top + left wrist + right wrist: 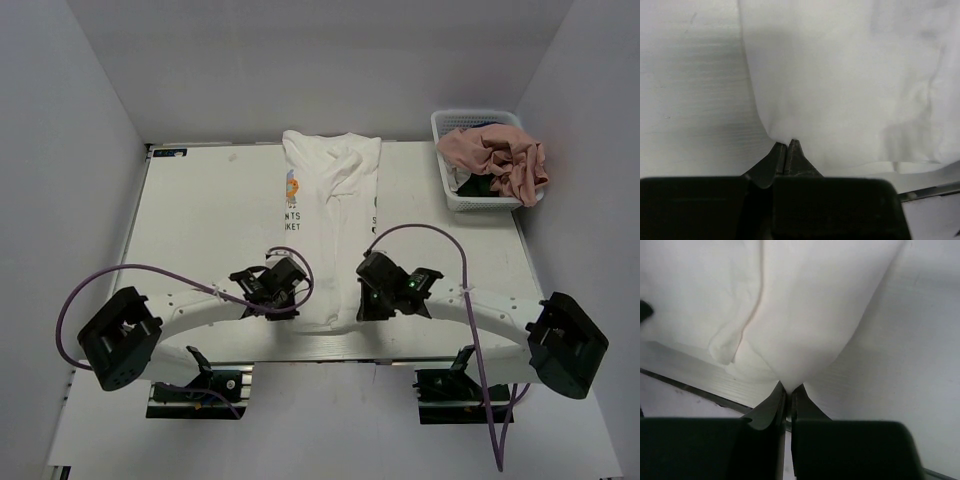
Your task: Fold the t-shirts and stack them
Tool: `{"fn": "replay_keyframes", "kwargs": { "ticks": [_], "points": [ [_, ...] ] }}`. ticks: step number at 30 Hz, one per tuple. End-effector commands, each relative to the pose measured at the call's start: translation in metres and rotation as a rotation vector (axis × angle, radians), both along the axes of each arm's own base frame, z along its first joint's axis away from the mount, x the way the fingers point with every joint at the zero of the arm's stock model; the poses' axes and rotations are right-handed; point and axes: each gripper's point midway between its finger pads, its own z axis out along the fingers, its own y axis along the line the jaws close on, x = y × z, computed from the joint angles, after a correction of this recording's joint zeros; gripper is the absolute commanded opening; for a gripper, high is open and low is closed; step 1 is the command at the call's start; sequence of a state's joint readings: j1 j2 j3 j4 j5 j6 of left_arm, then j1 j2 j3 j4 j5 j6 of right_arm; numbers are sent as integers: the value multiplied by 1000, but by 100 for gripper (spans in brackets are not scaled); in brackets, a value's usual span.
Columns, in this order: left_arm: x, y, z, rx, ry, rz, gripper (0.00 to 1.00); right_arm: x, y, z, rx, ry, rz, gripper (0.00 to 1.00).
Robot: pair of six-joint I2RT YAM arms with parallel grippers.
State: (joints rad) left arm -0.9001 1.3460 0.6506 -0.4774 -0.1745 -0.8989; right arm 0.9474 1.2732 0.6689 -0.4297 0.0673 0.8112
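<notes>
Along the centre line of the table (200, 220), the white t-shirt (335, 190) lies as a long narrow strip, reaching from the far edge to just short of the near edge; dark lettering (291, 222) and a small orange-blue print (291, 185) show along its left side.

Left gripper (296, 298): jaws pressed together on the near left corner of the shirt's hem; the left wrist view shows the fingertips (795, 146) pinching a point of white cloth (850, 75), with bare table surface to its left.

Right gripper (362, 300): jaws likewise pinched on the near right corner of the hem; the right wrist view shows the cloth (805, 305) drawn into the fingertips (781, 390), and the table's near edge passing just beside them.

Bare table surface runs from each long side of the shirt out to the left and right table edges; purple cables (130, 270) arc over both near corners.

At the far right corner stands a white mesh basket (455, 195); it holds a crumpled pink t-shirt (500, 155), which droops over the right rim, and a dark green one (478, 186) beneath it.
</notes>
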Motion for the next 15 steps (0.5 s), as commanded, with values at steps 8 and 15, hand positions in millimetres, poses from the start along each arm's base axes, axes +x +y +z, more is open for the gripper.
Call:
{"fn": "replay_keyframes", "kwargs": {
  "ticks": [8, 15],
  "points": [
    [82, -10, 66, 39, -163, 138, 0, 106, 6, 75, -65, -320, -171, 0],
    [175, -5, 101, 35, -240, 251, 0, 190, 1, 97, -66, -439, -274, 0]
  ]
}}
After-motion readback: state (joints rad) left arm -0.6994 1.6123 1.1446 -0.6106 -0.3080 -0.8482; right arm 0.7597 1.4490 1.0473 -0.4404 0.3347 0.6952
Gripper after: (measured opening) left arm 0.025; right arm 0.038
